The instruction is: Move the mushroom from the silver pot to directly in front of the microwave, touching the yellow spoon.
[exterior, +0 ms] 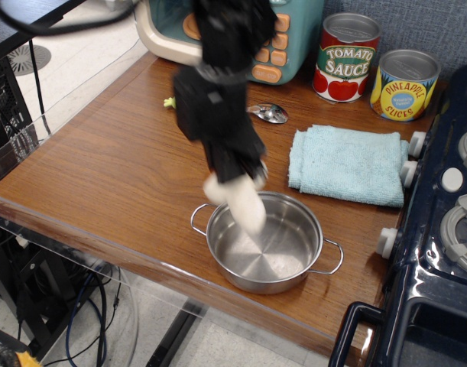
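My gripper is shut on the mushroom and holds it in the air above the left rim of the silver pot. The cream-white stem shows, hanging down and blurred; the cap's pale underside shows on both sides of the fingers. The pot is empty and stands near the table's front edge. The microwave stands at the back. The yellow spoon lies in front of it: its metal bowl shows right of my arm and its handle tip shows left of it, the middle hidden.
A tomato sauce can and a pineapple slices can stand at the back right. A folded light-blue cloth lies right of my arm. A dark toy stove borders the table's right side.
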Available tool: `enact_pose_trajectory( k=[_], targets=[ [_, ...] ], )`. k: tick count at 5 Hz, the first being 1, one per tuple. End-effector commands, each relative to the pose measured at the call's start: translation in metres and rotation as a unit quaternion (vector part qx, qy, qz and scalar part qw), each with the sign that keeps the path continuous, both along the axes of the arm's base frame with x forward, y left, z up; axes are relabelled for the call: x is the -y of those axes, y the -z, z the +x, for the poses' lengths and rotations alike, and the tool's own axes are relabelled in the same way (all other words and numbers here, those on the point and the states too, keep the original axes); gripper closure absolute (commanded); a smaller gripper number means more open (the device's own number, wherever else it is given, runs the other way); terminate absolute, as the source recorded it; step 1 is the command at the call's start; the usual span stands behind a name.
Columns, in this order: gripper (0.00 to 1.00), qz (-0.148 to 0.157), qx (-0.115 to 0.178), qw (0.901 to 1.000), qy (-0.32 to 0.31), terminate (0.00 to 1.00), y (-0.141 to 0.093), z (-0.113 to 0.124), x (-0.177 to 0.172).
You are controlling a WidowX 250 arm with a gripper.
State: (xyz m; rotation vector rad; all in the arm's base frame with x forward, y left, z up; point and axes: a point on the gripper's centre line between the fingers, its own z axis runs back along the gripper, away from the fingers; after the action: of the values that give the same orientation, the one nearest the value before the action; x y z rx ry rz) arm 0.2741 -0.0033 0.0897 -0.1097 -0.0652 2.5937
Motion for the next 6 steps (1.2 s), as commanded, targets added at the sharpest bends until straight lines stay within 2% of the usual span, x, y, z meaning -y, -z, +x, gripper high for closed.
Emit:
enact_pose_trajectory(
  k=[1, 3, 5, 6],
  targets=[
    [1.0, -0.014, 0.057, 0.988, -0.143, 0.0, -0.038, 0.044, -0.071],
    [1.0, 0.012, 0.047, 0.9644, -0.26, 0.0, -0.026, 0.087, -0.134],
    [1.0, 0.034, 0.046, 0.9451, -0.322, 0.0, -0.013, 0.112, -0.172],
    [1.0, 0.045, 0.034, 0.9383, -0.341, 0.0, -0.002, 0.119, -0.187]
  ],
)
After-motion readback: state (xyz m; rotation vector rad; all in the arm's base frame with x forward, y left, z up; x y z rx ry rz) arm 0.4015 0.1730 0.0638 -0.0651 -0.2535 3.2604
